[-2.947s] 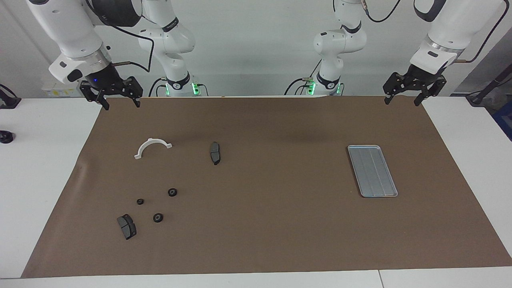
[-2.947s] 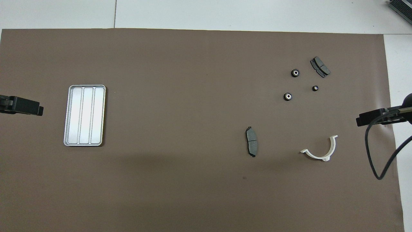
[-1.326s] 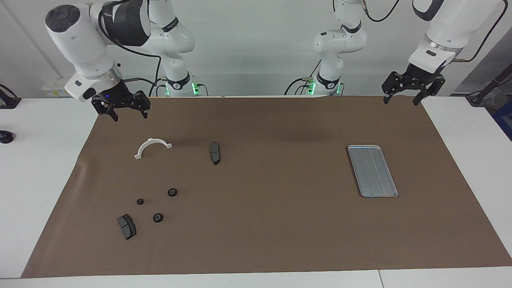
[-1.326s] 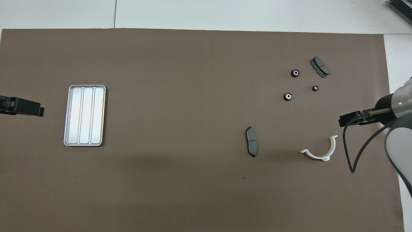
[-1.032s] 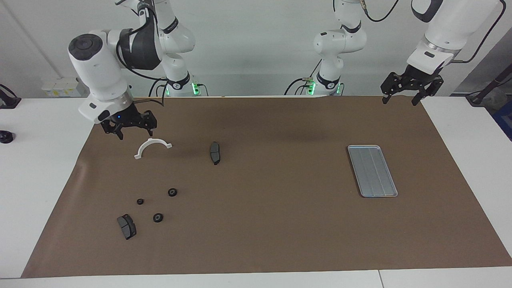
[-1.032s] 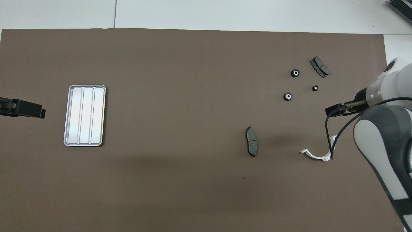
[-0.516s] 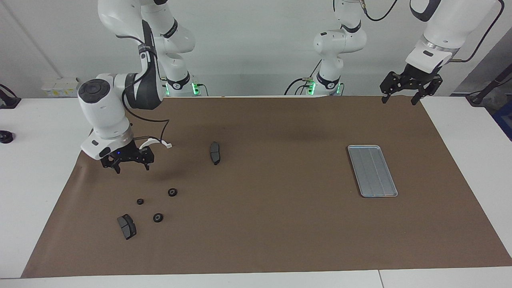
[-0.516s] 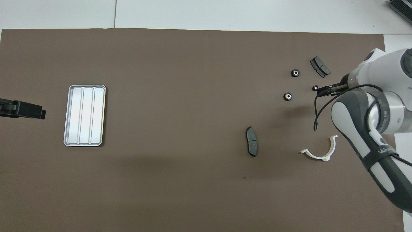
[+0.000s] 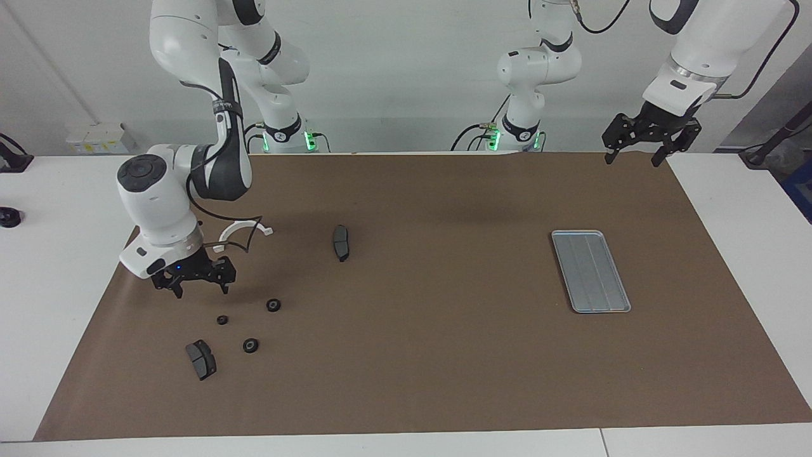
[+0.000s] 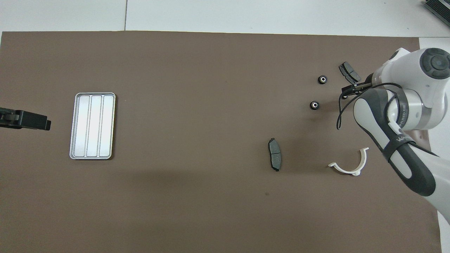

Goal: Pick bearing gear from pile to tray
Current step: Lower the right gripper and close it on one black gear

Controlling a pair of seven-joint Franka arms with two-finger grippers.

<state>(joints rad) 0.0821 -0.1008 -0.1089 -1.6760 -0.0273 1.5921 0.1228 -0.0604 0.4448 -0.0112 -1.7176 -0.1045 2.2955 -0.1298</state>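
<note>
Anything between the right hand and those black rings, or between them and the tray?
Nothing visible. The right hand hangs open over bare mat beside the black rings. Between them and the tray lies only mat; the brake pad sits nearer the robots.

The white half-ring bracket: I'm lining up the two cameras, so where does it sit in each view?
Facing view: white half-ring bracket, partly hidden by the right arm's cable, nearer to the robots than the right gripper.
Overhead view: same bracket, low in the picture beside the right arm.
Shared landmark: the lone brake pad beside it, toward the tray.
</note>
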